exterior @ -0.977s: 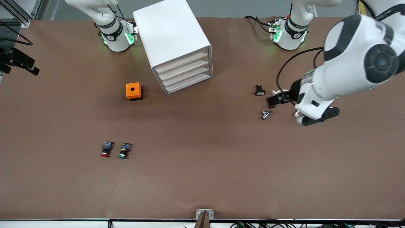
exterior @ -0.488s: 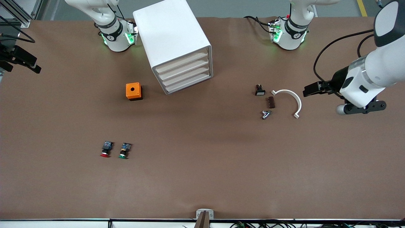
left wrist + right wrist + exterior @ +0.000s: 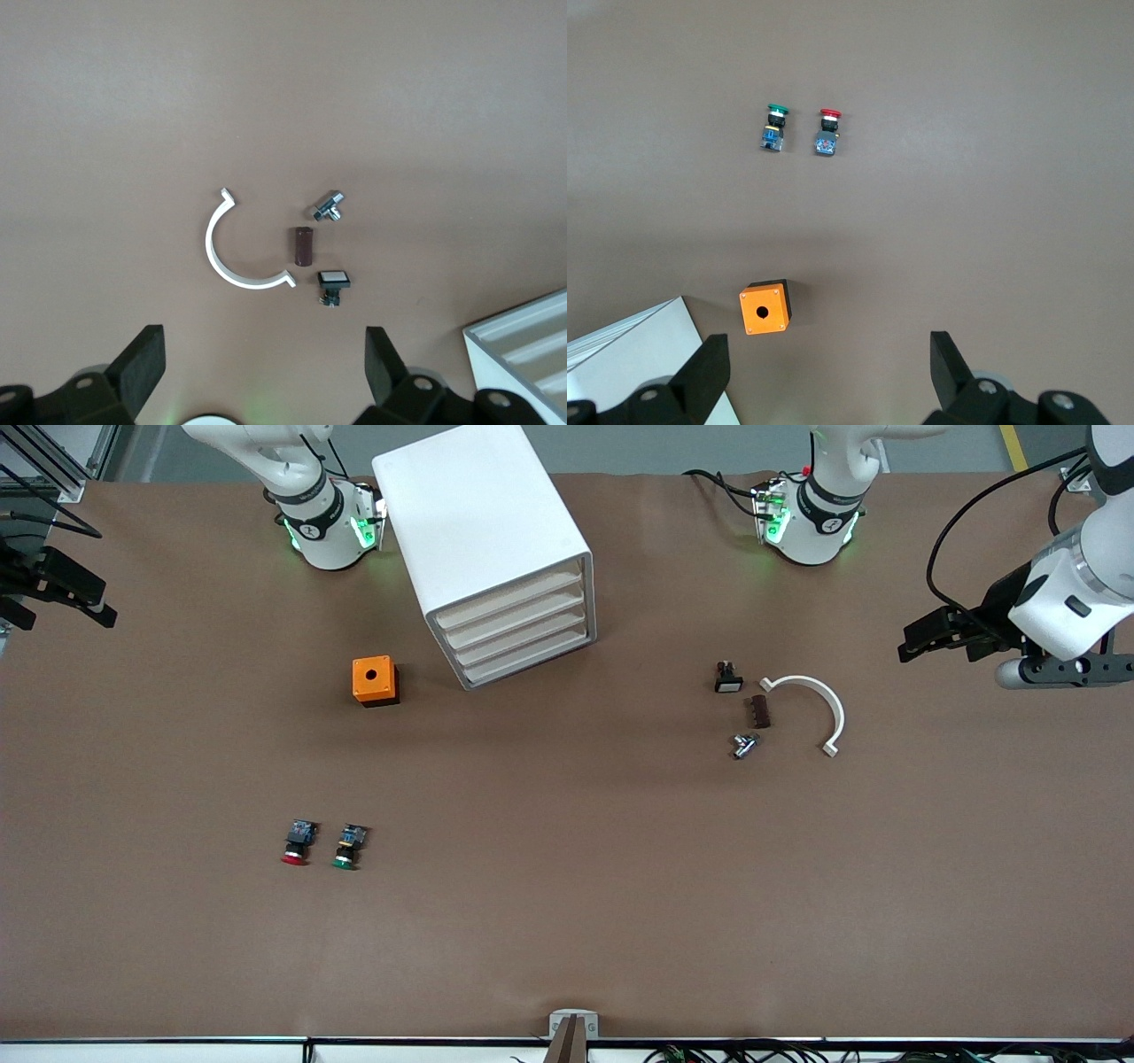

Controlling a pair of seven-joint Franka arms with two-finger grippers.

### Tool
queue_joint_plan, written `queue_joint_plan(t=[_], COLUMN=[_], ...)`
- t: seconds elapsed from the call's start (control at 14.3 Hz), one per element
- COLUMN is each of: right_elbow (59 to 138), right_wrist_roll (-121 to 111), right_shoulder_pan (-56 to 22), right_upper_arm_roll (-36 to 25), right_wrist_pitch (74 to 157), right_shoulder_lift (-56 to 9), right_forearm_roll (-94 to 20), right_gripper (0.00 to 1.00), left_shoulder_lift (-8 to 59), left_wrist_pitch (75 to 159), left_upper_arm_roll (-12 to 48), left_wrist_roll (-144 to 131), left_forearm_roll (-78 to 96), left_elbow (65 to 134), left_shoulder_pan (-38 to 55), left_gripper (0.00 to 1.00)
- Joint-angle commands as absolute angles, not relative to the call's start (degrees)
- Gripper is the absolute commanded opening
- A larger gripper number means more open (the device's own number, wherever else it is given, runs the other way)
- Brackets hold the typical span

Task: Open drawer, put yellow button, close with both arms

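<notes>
The white cabinet [image 3: 483, 522] stands between the two arm bases, and its corner shows in the left wrist view [image 3: 532, 345] and the right wrist view [image 3: 629, 363]. Its top drawer [image 3: 509, 598] is shut, as are the three lower ones. The yellow button is in view. My left gripper [image 3: 920, 642] is open and empty, up in the air over bare table at the left arm's end [image 3: 261, 372]. My right gripper [image 3: 58, 584] is open and empty, high over the right arm's end of the table [image 3: 828, 372].
The yellow button, an orange box with a hole [image 3: 375, 680], sits beside the cabinet. A red-capped button [image 3: 295, 843] and a green-capped button [image 3: 349, 847] lie nearer the camera. A white curved clip [image 3: 811, 700], a brown block [image 3: 759, 711], a white-capped switch [image 3: 728, 678] and a metal part [image 3: 744, 744] lie together.
My left arm has drawn back from over the small parts toward its own end of the table, uncovering the white clip and brown block. My right gripper has barely shifted.
</notes>
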State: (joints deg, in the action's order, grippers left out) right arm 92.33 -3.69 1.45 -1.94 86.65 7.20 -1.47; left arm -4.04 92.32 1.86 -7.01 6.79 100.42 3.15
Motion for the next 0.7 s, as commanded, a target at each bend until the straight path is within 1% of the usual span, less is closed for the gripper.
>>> queue_joint_plan(t=[0.0,0.28,0.42,0.63], right_elbow=[94.2,95.1,95.4,95.5], right_wrist_roll=[-4.7,-2.9,-2.3,-2.9], right_shoulder_pan=[2.7,2.5,2.5,2.5], right_upper_arm_roll=[-1.2,-1.2,-1.1,-1.2], right_wrist_pitch=[86.8,86.7,86.5,86.7], right_shoulder_lift=[9.1,10.0,10.2,10.3], right_forearm_roll=[-1.8,-1.8,-1.8,-1.8], right_gripper=[1.00,1.00,1.00,1.00], left_shoulder_lift=[-7.4,-7.5,-7.2,-4.9], left_wrist_pitch=[95.2,96.9,96.9,97.0], left_upper_arm_roll=[2.0,2.3,2.3,2.2], left_wrist_roll=[-6.1,-4.4,-3.4,-3.4], left_forearm_roll=[3.5,3.0,3.1,3.1], left_elbow=[104.2,102.5,100.5,96.3], left_shoulder_pan=[2.8,1.8,1.1,1.1], left_gripper=[1.00,1.00,1.00,1.00])
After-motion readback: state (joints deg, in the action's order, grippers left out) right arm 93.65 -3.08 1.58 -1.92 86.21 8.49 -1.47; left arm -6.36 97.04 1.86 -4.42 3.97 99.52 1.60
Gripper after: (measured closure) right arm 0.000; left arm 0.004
